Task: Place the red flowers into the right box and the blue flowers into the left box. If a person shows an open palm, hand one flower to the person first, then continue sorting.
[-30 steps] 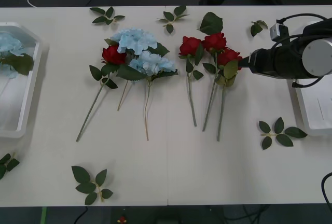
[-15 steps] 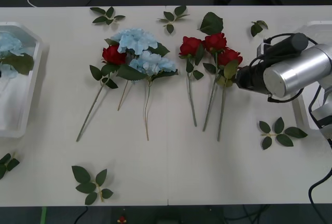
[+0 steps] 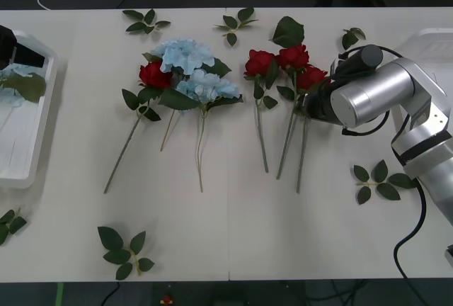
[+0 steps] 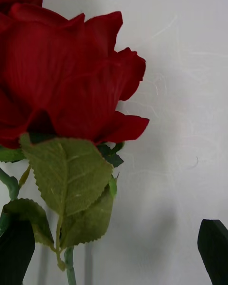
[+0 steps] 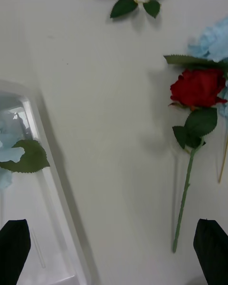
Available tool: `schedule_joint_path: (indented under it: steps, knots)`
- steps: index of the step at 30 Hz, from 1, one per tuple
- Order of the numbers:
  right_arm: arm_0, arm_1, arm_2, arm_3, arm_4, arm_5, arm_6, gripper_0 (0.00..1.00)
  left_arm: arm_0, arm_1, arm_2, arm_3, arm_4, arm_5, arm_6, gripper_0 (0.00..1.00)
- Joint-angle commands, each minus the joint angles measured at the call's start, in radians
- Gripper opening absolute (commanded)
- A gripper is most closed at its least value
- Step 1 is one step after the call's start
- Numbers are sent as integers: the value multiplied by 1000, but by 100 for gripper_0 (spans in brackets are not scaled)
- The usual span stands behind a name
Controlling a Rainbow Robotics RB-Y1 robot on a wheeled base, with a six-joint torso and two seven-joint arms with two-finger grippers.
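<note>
The right arm reaches across the white surface (image 3: 233, 228) from the right side, its gripper (image 3: 315, 102) down against the cluster of three deep-red artificial roses (image 3: 291, 65) lying near the middle. From the right wrist view the rightmost rose (image 4: 66, 85) sits just ahead of the gripper, its serrated green leaf (image 4: 71, 175) and thin stem between the two black fingertips (image 4: 213, 249), which stand spread apart at the two corners, nothing clamped between them.

A fourth red rose (image 3: 154, 74) lies further left, its bloom touching the two pale sky-blue fluffy flower clusters (image 3: 191, 65), all with long thin stems pointing toward the near edge. The left wrist view shows that same rose (image 5: 197, 88) lying flat with its stem straight.

The left gripper (image 5: 111, 247) hangs over the far left end of the surface, by the rim of the shallow white plastic tray (image 3: 39, 143), its black fingers (image 5: 14, 247) wide apart and holding nothing. A pale blue flower with a big green leaf (image 3: 18, 79) already lies inside that tray. The other shallow white tray (image 3: 432, 40) sits at the right end, mostly hidden behind the right arm.

Loose green leaf sprigs (image 3: 124, 249) are scattered around the surface, some along the far edge and some near the front.
</note>
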Motion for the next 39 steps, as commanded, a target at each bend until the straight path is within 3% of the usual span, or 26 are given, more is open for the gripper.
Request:
schedule_joint_path:
  steps: [1,9,18,20,21,22,23,27,33,39]
  knots:
    - [-75,37,30,52,25,-51,-47,100,-46,27,-115,-127,-84,70,49,100]
    - [-121,62,61,175,57,-126,-50,100,-44,-114,-290,-156,-282,55,153,100]
    - [-150,82,83,266,66,-195,-45,100,-44,-277,-393,-18,-388,-42,152,100]
    - [-152,80,89,267,68,-201,-47,78,-44,-308,-433,4,-449,-87,155,100]
    - [-152,82,89,267,68,-201,-47,54,-46,-317,-442,15,-466,-103,156,100]
    - [-150,82,89,267,66,-201,-47,12,-44,-334,-451,36,-481,-131,156,100]
    - [-152,82,89,267,66,-201,-47,0,-44,-344,-456,58,-486,-154,153,100]
    - [-152,80,89,267,66,-201,-44,0,-46,-374,-473,123,-501,-223,144,100]
    - [-152,82,89,266,66,-204,-40,0,-44,-418,-551,285,-532,-449,146,100]
    - [-152,82,93,267,66,-211,-40,0,-44,-444,-588,358,-549,-556,144,100]
